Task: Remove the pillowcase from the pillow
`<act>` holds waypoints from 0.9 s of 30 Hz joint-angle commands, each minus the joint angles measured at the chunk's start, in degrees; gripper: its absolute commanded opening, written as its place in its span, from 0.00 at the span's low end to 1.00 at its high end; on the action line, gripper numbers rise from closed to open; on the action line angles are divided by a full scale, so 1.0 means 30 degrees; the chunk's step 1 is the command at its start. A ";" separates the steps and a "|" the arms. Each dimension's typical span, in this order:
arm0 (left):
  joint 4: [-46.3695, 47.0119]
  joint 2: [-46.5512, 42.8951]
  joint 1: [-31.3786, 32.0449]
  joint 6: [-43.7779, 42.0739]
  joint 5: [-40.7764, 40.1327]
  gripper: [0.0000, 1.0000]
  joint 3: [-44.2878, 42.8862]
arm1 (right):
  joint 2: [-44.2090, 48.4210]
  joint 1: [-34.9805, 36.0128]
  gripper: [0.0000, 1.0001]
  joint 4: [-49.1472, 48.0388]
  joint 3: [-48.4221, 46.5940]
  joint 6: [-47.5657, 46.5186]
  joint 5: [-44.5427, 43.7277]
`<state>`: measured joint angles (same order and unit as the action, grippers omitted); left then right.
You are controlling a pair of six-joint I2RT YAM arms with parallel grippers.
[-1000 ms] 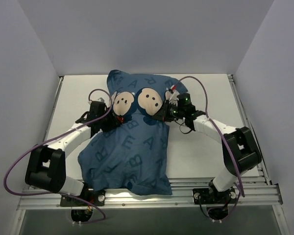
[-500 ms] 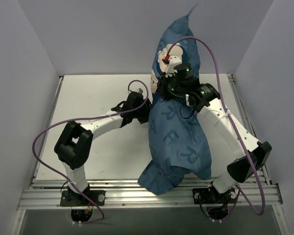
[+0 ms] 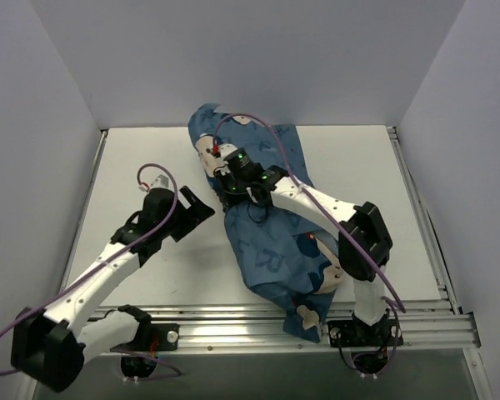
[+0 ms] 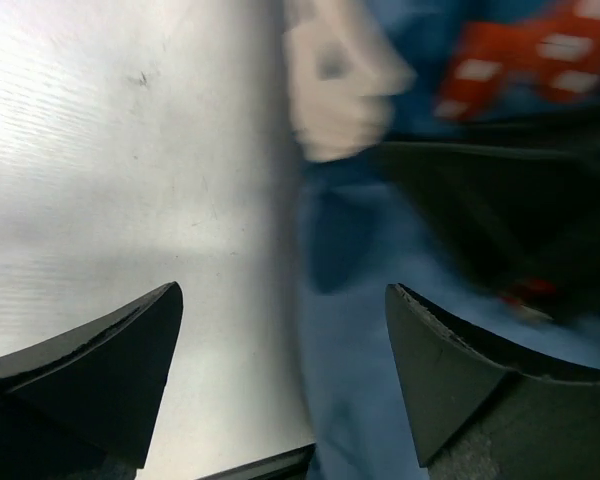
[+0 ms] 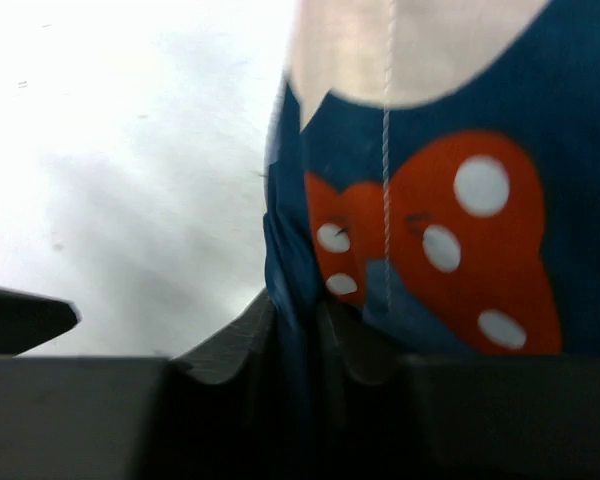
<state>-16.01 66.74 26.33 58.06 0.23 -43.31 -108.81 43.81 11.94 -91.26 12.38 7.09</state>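
The pillowcase (image 3: 271, 250) lies slanted on the table (image 3: 150, 158), from the far middle down to the near right edge. It is thin, soft cloth, light, and it folds and slides easily. I judge that the case is empty, because it looks flat and limp, but I cannot see it for sure.

My right tool (image 3: 231, 182) is closed on a pinch of cloth at the left edge, beside the red dotted bow (image 5: 430, 250). My left tool (image 3: 202, 206) is wide apart and empty, just left of the case.

I would hold a thick fold at the end opposite the opening; which end that is, I cannot tell.

Dark blue capital letters cover the cloth, large enough to read, such as R. I see no brand label.
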 commanded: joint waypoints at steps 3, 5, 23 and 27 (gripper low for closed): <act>-0.5900 -0.4897 -0.0484 -0.2243 -0.2621 0.94 -0.1381 | -0.1404 0.2063 0.39 0.0705 -0.2359 0.1029 0.0622; -0.7225 -0.6422 -0.0543 -0.2944 -0.3092 0.96 -0.2140 | -0.1259 0.2910 0.52 0.1229 -0.3292 0.0883 0.0391; -0.7593 -0.4381 -0.0778 -0.5087 -0.1399 0.97 -0.6274 | 0.8667 0.2684 0.84 0.2375 0.2493 0.2345 -0.7255; -0.4864 -0.0348 -0.0748 -0.4999 0.0852 0.97 -0.7679 | 1.2324 0.0751 0.84 0.2376 0.6653 0.3897 -0.6556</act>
<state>-38.70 59.44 24.16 44.25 -1.89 -62.19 -77.80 49.28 17.76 -77.89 19.66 -10.50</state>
